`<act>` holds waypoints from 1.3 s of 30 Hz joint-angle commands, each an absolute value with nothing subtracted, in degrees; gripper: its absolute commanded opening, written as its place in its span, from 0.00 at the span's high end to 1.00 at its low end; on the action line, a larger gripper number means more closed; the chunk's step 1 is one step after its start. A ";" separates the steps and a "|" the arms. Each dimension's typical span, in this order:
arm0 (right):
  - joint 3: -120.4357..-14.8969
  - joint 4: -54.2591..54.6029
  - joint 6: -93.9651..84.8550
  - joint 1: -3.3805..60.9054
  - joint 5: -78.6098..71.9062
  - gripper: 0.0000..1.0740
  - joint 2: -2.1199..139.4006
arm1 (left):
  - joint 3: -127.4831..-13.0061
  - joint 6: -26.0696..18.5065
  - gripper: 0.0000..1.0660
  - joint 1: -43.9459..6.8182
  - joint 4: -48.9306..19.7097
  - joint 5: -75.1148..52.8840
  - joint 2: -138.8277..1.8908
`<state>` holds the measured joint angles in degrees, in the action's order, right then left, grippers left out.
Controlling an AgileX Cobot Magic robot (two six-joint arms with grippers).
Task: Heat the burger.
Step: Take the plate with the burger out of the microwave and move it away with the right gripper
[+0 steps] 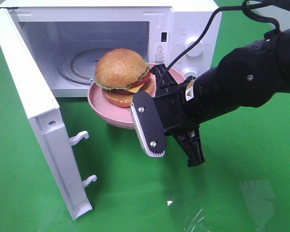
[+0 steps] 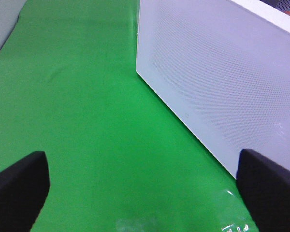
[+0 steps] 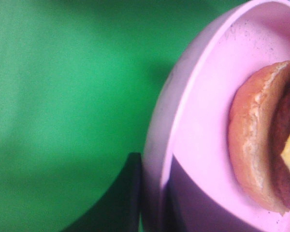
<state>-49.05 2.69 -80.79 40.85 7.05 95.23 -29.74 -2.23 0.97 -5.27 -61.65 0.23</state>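
The burger (image 1: 122, 72), a glossy golden bun with lettuce, cheese and tomato, sits on a pink plate (image 1: 99, 104). The plate hangs in the air just in front of the open microwave (image 1: 111, 34). My right gripper (image 1: 152, 99) is shut on the plate's near right rim, one finger above and one below. The right wrist view shows the plate (image 3: 203, 130) edge-on with the burger (image 3: 256, 145) on it and the gripper (image 3: 152, 203) clamped on the rim. My left gripper (image 2: 145, 193) is open and empty over the green cloth, and is out of the exterior high view.
The microwave door (image 1: 38, 121) stands wide open to the left, with two latch hooks (image 1: 79, 139) on its edge. A glass turntable (image 1: 79, 63) lies inside. The control knobs (image 1: 193, 46) are on the right. A white microwave panel (image 2: 222, 72) is close to my left gripper.
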 commanded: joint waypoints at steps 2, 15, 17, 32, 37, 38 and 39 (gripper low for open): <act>-46.75 2.86 -79.24 40.22 2.46 1.00 90.70 | -29.56 -2.01 0.09 1.09 -5.67 -61.19 1.15; -40.05 -0.52 -73.68 40.34 4.53 1.00 80.56 | -29.56 -2.01 0.09 1.09 -5.67 -61.19 1.15; -39.02 -2.23 -71.79 40.34 5.96 1.00 77.92 | -29.56 -2.01 0.09 1.09 -5.67 -61.19 1.15; -37.07 -16.79 -52.48 40.34 21.77 1.00 63.94 | -29.56 -2.01 0.09 1.09 -5.67 -61.19 1.15; -37.07 -20.51 -45.66 40.34 28.48 1.00 60.22 | -29.56 -2.01 0.09 1.09 -5.67 -61.19 1.15; -37.07 -21.60 -42.46 40.34 31.23 1.00 59.24 | -29.56 -2.01 0.09 1.09 -5.67 -61.19 1.15; -37.07 -21.60 -42.46 40.34 31.23 1.00 59.24 | -29.56 -2.01 0.09 1.09 -5.67 -61.19 1.15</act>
<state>-36.61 -19.31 -43.54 40.57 32.66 60.28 -29.74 -2.23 0.97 -5.27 -61.65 0.23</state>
